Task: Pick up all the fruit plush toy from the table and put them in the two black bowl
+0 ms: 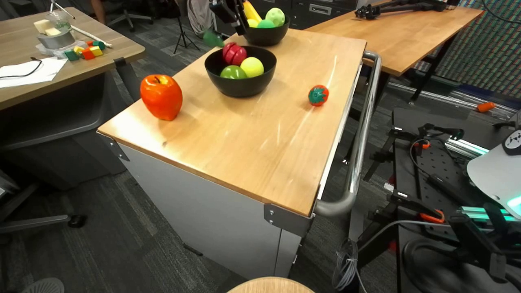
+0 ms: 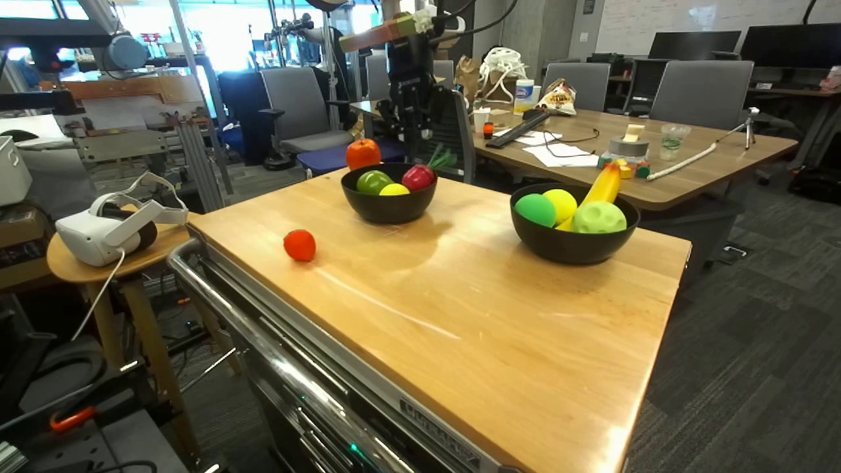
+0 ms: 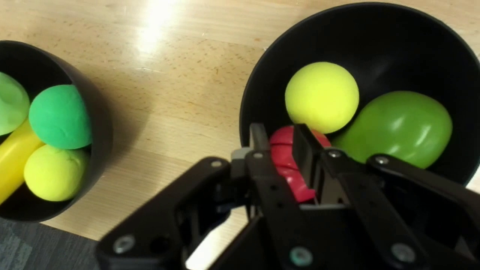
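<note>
1. in an exterior view, i see a glossy, dimpled red-orange apple [image 1: 161,97] and a small red toy [image 1: 318,96] on the wooden table [image 1: 252,138].
2. in an exterior view, a matte black bowl [image 2: 387,210] holds the leafy dark red toy [image 2: 418,177], a shiny green toy [image 2: 373,182] and a yellow ball [image 2: 395,189]; the neighbouring black bowl [image 2: 575,251] holds a curved banana [image 2: 603,185].
3. in the wrist view, my fingers [image 3: 307,150] stand slightly apart above the ridged dark red toy, visible between them.
</note>
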You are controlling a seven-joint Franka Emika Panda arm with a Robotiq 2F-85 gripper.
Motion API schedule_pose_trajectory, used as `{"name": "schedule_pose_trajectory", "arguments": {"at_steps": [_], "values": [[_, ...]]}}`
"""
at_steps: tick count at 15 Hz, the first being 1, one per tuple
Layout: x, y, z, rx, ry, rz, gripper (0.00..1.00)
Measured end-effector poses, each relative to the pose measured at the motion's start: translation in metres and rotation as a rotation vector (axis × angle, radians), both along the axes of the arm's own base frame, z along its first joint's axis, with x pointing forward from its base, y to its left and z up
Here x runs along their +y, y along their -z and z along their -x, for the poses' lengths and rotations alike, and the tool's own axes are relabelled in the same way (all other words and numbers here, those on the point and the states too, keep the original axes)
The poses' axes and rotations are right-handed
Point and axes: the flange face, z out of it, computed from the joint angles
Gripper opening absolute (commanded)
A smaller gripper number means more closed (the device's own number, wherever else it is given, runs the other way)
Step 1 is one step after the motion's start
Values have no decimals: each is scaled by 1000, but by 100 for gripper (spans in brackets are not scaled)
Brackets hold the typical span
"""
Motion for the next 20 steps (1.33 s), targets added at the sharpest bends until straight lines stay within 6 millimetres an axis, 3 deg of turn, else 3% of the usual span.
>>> {"name": "schedule_pose_trajectory", "arguments": {"at_steps": [1,2,4,7,10,11,15,17,20], "values": [[6,-1,2,17,-20,-14,65],[13,-5,6,37,-43,-28,49],[24,-22,14,56,-63,-32,64],[29,-39,20,51,-74,-33,65],[27,-35,22,60,-74,-33,65],[27,-35,22,62,-74,-33,90],[32,-34,21,45,-68,-24,100],[52,-36,28,-9,-38,12,100],[98,-39,60,-99,73,61,100]]}}
